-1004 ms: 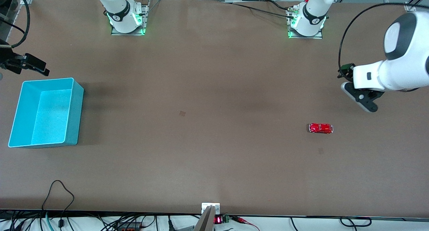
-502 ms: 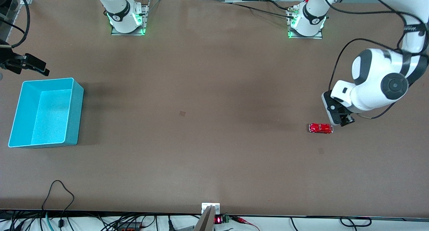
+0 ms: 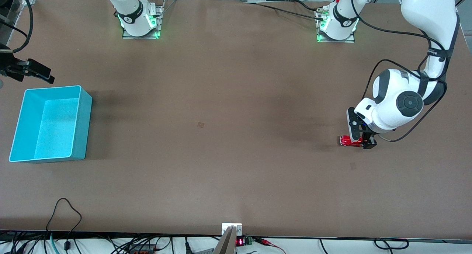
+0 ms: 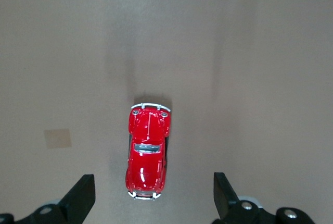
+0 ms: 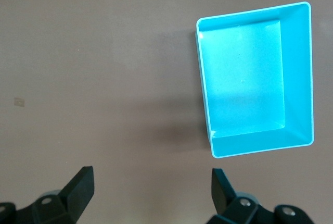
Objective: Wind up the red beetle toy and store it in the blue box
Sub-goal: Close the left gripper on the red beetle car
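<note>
The red beetle toy (image 3: 346, 141) lies on the brown table toward the left arm's end. My left gripper (image 3: 360, 139) is low over it, open, with the toy's silvery end beneath the two fingers and not touched. In the left wrist view the toy (image 4: 148, 151) lies lengthwise beneath the spread fingers of the left gripper (image 4: 152, 195). The blue box (image 3: 83, 125) stands empty at the right arm's end. My right gripper (image 3: 40, 72) waits open beside the box; its wrist view shows the box (image 5: 297, 67) and the right gripper (image 5: 151, 190) over bare table.
Both arm bases (image 3: 140, 21) stand along the table's edge farthest from the front camera. Cables (image 3: 66, 209) and a small metal bracket (image 3: 231, 228) lie at the edge nearest that camera. Faint square marks (image 3: 200, 124) show on the tabletop.
My left arm has swung in from the table's end and come down over the red beetle toy, its open fingers still above it. The right arm, box and toy have not moved.
</note>
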Motion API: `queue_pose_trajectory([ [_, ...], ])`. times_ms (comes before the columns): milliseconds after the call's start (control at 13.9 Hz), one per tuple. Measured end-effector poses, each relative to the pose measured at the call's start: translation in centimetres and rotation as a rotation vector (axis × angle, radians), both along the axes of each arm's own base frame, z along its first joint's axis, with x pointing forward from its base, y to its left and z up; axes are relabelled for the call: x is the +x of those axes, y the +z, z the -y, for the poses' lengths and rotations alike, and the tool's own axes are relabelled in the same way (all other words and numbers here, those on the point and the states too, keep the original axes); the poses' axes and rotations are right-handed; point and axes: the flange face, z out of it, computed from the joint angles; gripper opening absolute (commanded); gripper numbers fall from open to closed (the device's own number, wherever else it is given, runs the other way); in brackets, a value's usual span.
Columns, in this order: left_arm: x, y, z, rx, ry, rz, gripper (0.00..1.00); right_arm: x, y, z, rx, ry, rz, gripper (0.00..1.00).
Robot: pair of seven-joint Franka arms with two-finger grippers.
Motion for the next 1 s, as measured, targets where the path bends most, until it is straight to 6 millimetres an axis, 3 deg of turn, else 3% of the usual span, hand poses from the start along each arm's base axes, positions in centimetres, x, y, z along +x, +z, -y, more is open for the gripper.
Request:
queue_pose_trajectory([
  [287, 0.3, -2.8, -1.1, -0.007, -0.009, 0.02, 1.0, 0.0, 0.0, 0.0, 0.0, 0.0, 0.0, 1.0],
  [430, 0.4, -4.0, -1.7, -0.006, -0.027, 0.03, 0.94, 0.0, 0.0, 0.0, 0.0, 0.0, 0.0, 1.0],
  [789, 0.3, -5.1, -1.8, -0.008, -0.089, 0.025, 0.58, 0.0, 0.0, 0.0, 0.0, 0.0, 0.0, 1.0],
  [1004, 0.2, -5.4, -1.8, -0.009, -0.1, 0.02, 0.29, 0.0, 0.0, 0.0, 0.0, 0.0, 0.0, 1.0],
])
